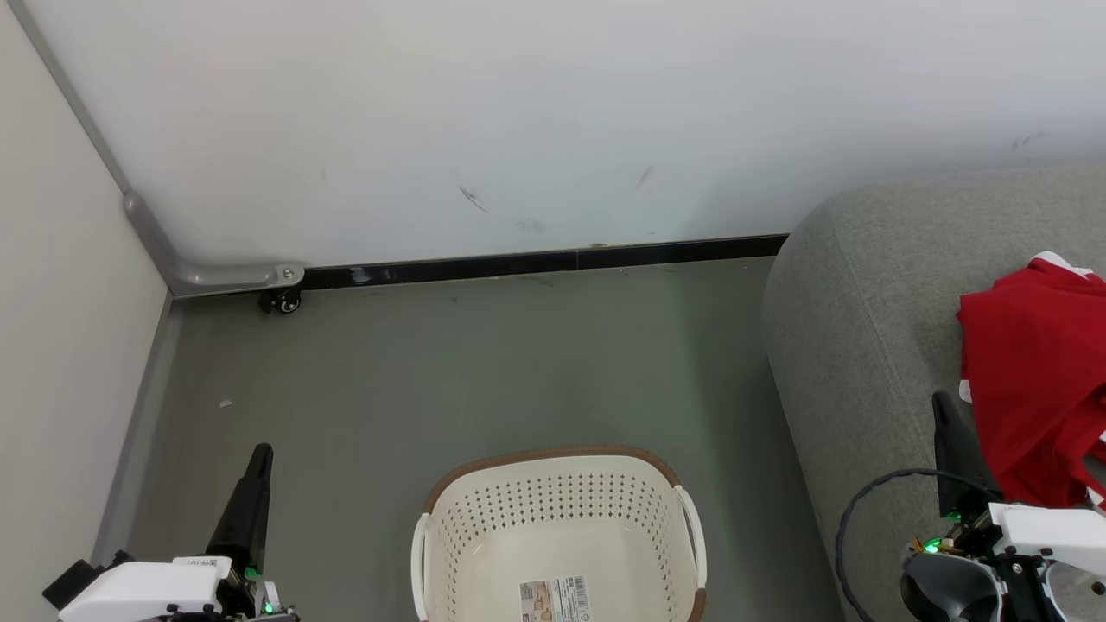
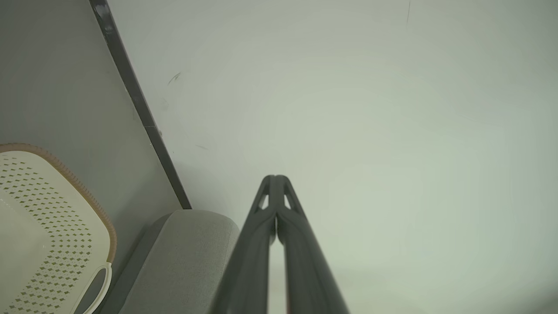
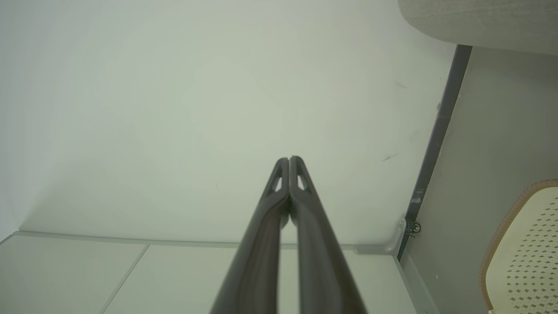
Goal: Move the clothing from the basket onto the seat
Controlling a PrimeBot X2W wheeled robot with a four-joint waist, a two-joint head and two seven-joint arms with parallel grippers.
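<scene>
Left gripper (image 1: pixel 258 460) low left, right gripper (image 1: pixel 943 408) low right, both with fingers pressed together, nothing held. Basket (image 1: pixel 553 453) on floor (image 1: pixel 432 371) between them, empty bar its paper label (image 1: pixel 556 599). Red clothing (image 1: pixel 1032 363) heaped on the seat (image 1: pixel 851 328), partly cut by frame edge, so garment count unclear. Looks done: park arms slowly, hold right gripper clear of the cloth just beside it so nothing drags off the seat

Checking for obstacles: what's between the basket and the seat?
Nothing but bare grey floor lies between the basket and the seat, shown in the head view.
</scene>
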